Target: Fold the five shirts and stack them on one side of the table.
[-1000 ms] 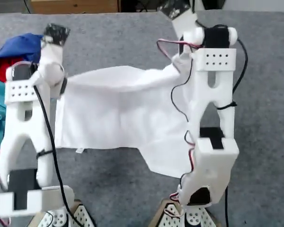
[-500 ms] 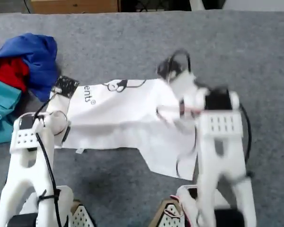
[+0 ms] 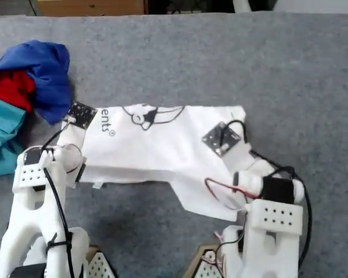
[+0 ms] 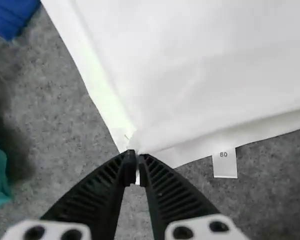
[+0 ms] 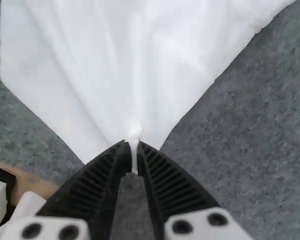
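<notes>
Blue shirt (image 3: 37,72), red shirt (image 3: 8,90), teal shirt (image 3: 0,133) heaped near left gripper (image 4: 135,167). It and right gripper (image 5: 133,157) each pinch the flat white shirt (image 3: 156,139) by an edge.

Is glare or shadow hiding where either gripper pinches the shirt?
Left wrist view: shirt glares bright, folds faint, but the left gripper pinching its edge reads clearly. Right wrist view: same brightness, the right gripper pinches in plain sight. High view: even light, no harsh shadow on the table.
</notes>
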Available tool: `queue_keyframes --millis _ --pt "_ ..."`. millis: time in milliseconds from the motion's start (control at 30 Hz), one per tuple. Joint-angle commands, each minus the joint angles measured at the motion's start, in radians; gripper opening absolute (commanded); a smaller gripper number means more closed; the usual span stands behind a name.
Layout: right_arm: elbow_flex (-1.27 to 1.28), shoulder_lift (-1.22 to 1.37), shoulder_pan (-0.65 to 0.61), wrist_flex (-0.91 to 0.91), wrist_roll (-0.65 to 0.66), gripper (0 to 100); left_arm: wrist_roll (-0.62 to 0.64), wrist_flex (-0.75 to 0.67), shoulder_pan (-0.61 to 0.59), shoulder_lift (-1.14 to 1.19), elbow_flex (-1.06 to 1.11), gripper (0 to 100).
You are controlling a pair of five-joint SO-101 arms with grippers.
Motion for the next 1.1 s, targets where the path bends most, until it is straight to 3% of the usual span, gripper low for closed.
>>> queue_keyframes --millis 0,267,467,633,767,900,1000,1067 --pt "0.01 -0.013 0.015 -0.018 0.034 1.3 -0.011 -0.008 -0.024 -0.026 -0.005 3" --pt "0.019 -0.013 -0.025 -0.012 0.043 1.3 -0.112 0.011 -0.03 -0.023 -0.004 3" --pt "0.039 -0.012 -0.023 0.014 0.166 1.7 -0.112 0.014 -0.027 -0.023 0.005 4" --pt "-0.015 -0.013 -0.023 0.071 0.172 16.5 -0.109 0.146 -0.073 -0.034 -0.085 19" --pt "-0.11 -0.008 -0.021 0.115 0.215 25.7 -0.114 0.262 -0.128 -0.034 -0.231 20" --pt "-0.209 -0.004 -0.025 0.117 0.212 19.4 -0.17 0.381 -0.142 -0.034 -0.404 19" --pt "-0.269 0.044 -0.077 0.072 0.126 0.7 -0.152 0.394 -0.13 -0.023 -0.509 2" --pt "-0.295 0.116 -0.141 0.049 0.037 4.6 -0.081 0.353 -0.108 -0.02 -0.518 5"
